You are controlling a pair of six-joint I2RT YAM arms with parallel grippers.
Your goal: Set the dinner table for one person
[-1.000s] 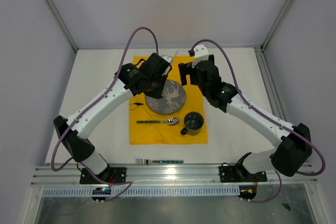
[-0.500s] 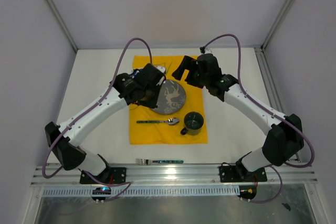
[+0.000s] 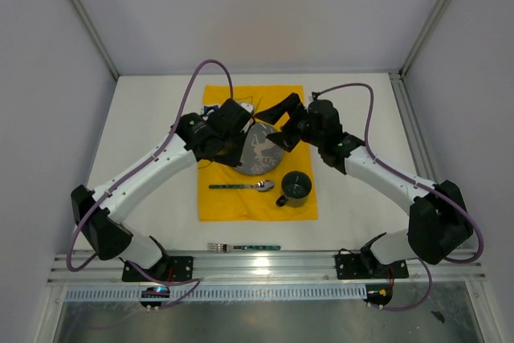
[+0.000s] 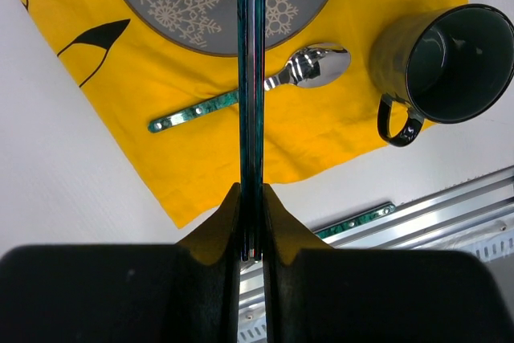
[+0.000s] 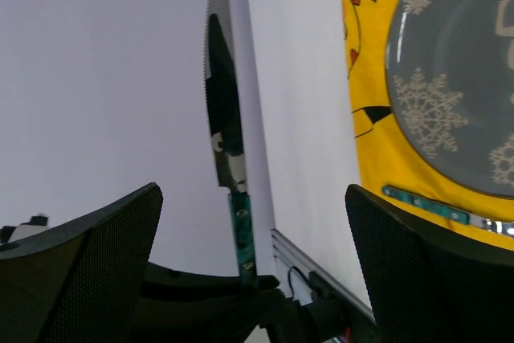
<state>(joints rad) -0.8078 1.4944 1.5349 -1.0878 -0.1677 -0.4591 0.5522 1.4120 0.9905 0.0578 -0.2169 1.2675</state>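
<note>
Top external view showed the white desk under a yellow cloth. A spoon, plate and mug sat on the cloth. A fork lay off it by the near edge. Over the plate's left side, the left gripper pinched a knife. The right gripper reached toward it, fingers wide, holding nothing.

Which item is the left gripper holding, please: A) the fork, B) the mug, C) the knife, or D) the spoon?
C: the left gripper is shut on the green handle of the knife, while the spoon, fork and mug sit untouched.
</note>
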